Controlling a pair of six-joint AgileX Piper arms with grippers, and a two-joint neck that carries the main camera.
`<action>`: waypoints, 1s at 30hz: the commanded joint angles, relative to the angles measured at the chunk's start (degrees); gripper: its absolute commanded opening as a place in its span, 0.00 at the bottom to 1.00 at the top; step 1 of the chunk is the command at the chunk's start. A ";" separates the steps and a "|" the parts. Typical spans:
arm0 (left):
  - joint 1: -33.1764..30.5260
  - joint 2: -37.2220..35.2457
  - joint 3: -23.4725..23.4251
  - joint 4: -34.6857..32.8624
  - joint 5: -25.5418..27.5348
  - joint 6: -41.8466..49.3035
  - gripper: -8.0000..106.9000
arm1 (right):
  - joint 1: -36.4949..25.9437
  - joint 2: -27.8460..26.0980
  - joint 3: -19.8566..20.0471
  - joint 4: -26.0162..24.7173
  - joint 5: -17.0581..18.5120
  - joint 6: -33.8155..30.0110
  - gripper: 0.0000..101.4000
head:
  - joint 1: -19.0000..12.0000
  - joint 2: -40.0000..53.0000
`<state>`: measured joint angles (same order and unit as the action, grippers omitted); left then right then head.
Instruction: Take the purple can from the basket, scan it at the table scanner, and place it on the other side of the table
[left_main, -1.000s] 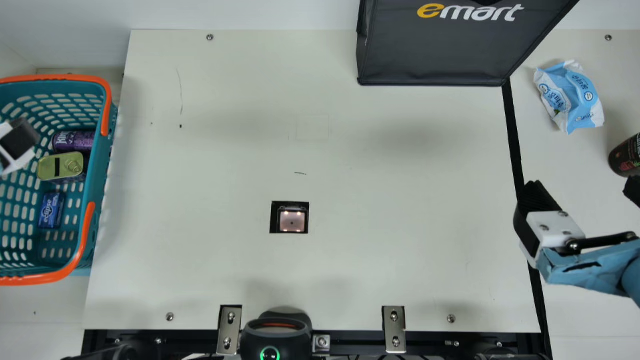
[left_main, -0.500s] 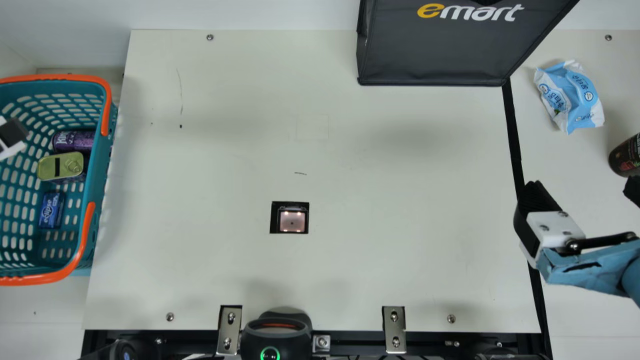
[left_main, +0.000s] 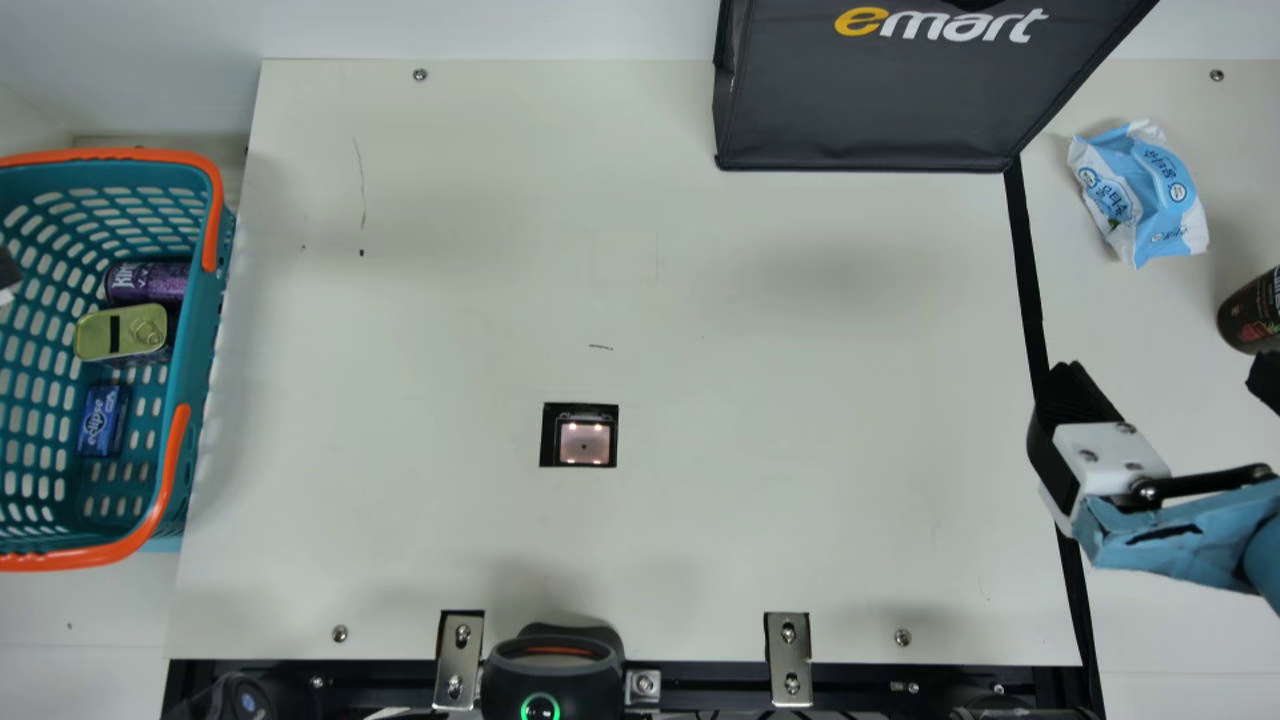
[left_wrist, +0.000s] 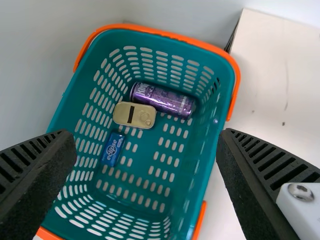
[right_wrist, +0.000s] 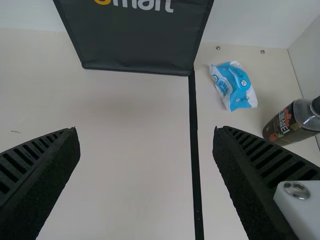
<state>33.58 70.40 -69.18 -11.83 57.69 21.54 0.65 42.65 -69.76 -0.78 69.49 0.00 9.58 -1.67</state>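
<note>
In the main view the purple can (left_main: 148, 284) lies on its side in the teal basket (left_main: 203, 335) at the left of the frame, just beside a golden tin (left_main: 121, 333), with a small blue pack (left_main: 102, 420) lower down. Its print is pale; the blue pack carries white lettering too. The table scanner (left_main: 584, 442), its window lit, sits near the middle of the cream surface (left_main: 760, 480), nothing over it. At upper right stands a dark bag (left_main: 880, 95) with big yellow and white letters; beyond the black strip lie a blue-and-white packet (left_main: 1140, 195), printed in blue, and a labelled bottle (left_main: 1250, 312). The right tool (left_main: 1168, 374) is at the right edge, spread.

In the left wrist view the left tool (left_wrist: 146, 134) is spread wide, pinching nothing, and looks down into the basket. The can touches or nearly touches the tin; which, I can't tell.

The right wrist view has the right tool's fingers apart and empty, facing the surface, bag, packet and bottle.

As I judge it, the job is at its start: picking, scanning and placing all remain.
</note>
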 joint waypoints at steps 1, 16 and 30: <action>1.04 1.78 -0.38 -0.39 0.06 4.18 0.85 | 0.00 0.00 0.00 0.00 0.00 0.00 0.94 | -1.66 0.09; 4.31 13.70 -0.28 -0.94 -4.17 17.80 0.85 | 0.00 0.00 0.00 0.00 0.00 0.00 0.94 | -1.66 0.09; 3.88 21.66 3.73 -1.56 -11.45 23.14 0.85 | 0.00 0.00 0.00 0.00 0.00 0.00 0.94 | -1.66 0.09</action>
<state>37.56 91.53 -65.57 -13.35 46.61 44.54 0.65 42.65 -69.76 -0.78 69.49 0.00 9.67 -1.76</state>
